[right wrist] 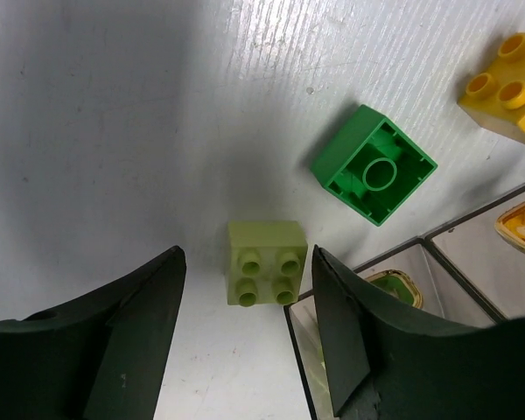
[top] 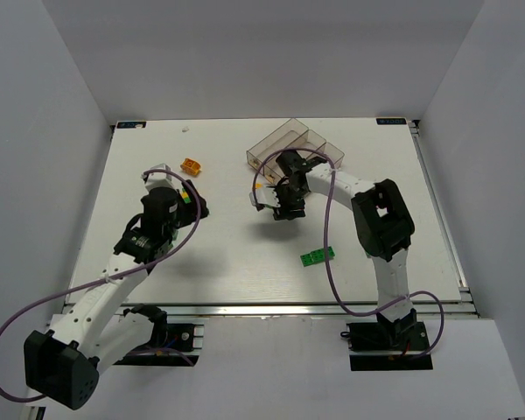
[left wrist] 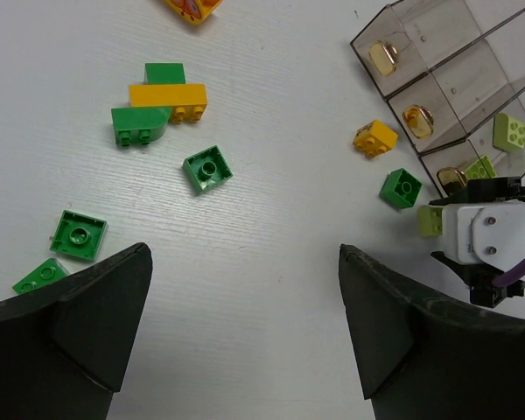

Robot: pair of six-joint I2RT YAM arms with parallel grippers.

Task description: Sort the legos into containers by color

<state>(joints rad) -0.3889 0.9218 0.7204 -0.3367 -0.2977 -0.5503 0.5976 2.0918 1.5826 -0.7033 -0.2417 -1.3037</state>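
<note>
Table [top: 245,262]: white and wide, legos strewn over its middle, two arms leaning in from the near edge.
Right arm [top: 381,219]: bent toward the containers, wrist pointing down just in front of their near corner.
Left arm [top: 144,236]: hanging over its own side, above the green-and-yellow scatter, well out of the way.
Containers [top: 293,144]: three clear bins side by side at the far side. Pale bricks [left wrist: 510,131] already lie in the bin nearest the right wrist.
Left fingers [left wrist: 70,341]: spread wide, nothing between them, only bare table below.
Right fingers [right wrist: 114,350]: here's the action! They straddle a brick, partway in. One finger is almost on it and a strip of table shows at the other, so released, no pinch yet.
Pale yellow-green brick [right wrist: 265,262]: studs up, flat on the table, just beside the bin's corner, squared to the fingers.
Dark green brick [right wrist: 374,164]: upturned, near the pale one but apart, with an orange-yellow brick [right wrist: 512,79] beyond it.
Step in hand: by the look of it, picking up the pale yellow-green brick for the bin that holds its colour.
Doing it well: centre the wrist so both fingers meet the flat sides together, or the brick will likely slide toward the bin wall. Close firmly, lift straight up clear of the rim, carry over, release low inside.
</note>
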